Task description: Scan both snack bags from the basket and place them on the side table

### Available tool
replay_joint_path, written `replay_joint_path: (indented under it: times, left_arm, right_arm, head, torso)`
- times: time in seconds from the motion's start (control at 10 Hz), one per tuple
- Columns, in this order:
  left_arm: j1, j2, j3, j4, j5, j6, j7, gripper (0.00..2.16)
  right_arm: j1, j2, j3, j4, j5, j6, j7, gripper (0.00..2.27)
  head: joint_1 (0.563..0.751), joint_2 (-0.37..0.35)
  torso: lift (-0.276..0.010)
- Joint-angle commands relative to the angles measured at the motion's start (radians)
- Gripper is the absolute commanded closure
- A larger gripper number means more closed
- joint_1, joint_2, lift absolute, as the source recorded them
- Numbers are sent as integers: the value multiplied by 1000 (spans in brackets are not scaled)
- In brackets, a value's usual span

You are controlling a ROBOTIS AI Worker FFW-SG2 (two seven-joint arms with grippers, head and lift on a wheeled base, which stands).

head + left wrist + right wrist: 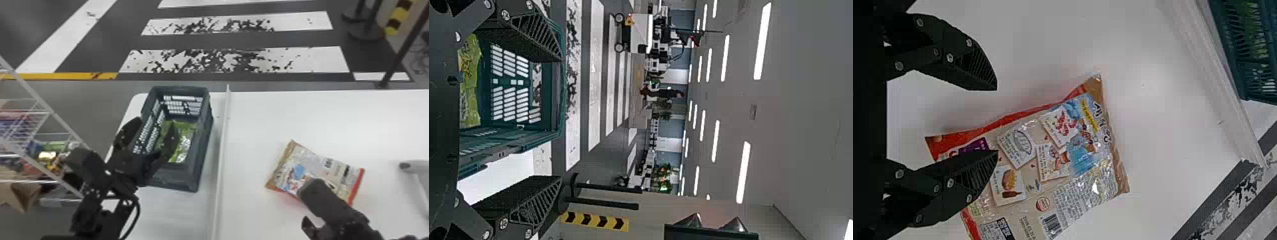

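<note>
Taking the middle of the head view as the clock's centre, with twelve straight ahead of the robot, the nearest item is the right gripper (304,206), between four and five o'clock, its fingers about half open with a clear gap between the tips. Just beyond it, at four o'clock, a snack bag (322,169) lies flat on the white table (287,111), its brown end pointing towards ten and its red end towards four. One right finger overlaps this bag in both the head and right wrist views; whether they touch, I cannot tell. The bag's upper side bears small food pictures and a barcode (1050,225). Between three and four, by the edge of the head view, is a pale grey thing (411,166) with a dark tip. At nine o'clock the left gripper (155,123) has its fingers well apart; in the head view one appears against the left side of the basket (202,153) and the other in front of its inside. The basket stands upright at eight o'clock, with a green bag (190,127) lying in it. A raised white strip (220,153) runs along the table between the basket and the snack bag. Off at nine is a wire rack (41,111) filled with packets. Farther away, white floor stripes (319,57) lie at twelve, and at two stand black posts (367,33) beside a yellow-and-black post (397,16).
</note>
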State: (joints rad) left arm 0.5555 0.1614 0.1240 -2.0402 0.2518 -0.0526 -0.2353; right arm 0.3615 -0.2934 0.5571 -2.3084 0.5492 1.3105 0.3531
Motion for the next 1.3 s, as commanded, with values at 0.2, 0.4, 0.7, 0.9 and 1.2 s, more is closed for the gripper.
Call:
replay_joint_path:
  times: [0.2, 0.4, 0.7, 0.9, 1.2]
  left_arm:
    - [4, 6, -1, 0, 7, 0, -1, 167]
    - [6, 6, -1, 0, 7, -6, -1, 167]
    - [12, 3, 2, 0, 7, -9, -9, 167]
    - [17, 1, 9, 0, 7, -13, -10, 167]
    - [18, -2, 9, 5, 7, -13, -13, 167]
  right_arm:
    - [-16, 57, -272, 0, -390, -133, 76, 1710]
    - [-27, 74, -286, 70, -390, -268, 84, 2260]
    - [-122, 102, -278, 302, -380, -501, 106, 2260]
    - [-194, 106, -270, 415, -379, -520, 115, 2260]
    - [-312, 137, -281, 589, -373, -529, 96, 2260]
  head:
    - [695, 212]
    - [695, 217]
    - [695, 229]
    - [695, 231]
    - [695, 215]
  torso:
    - [-74]
    - [-74]
    - [-74]
    - [-74]
    - [-74]
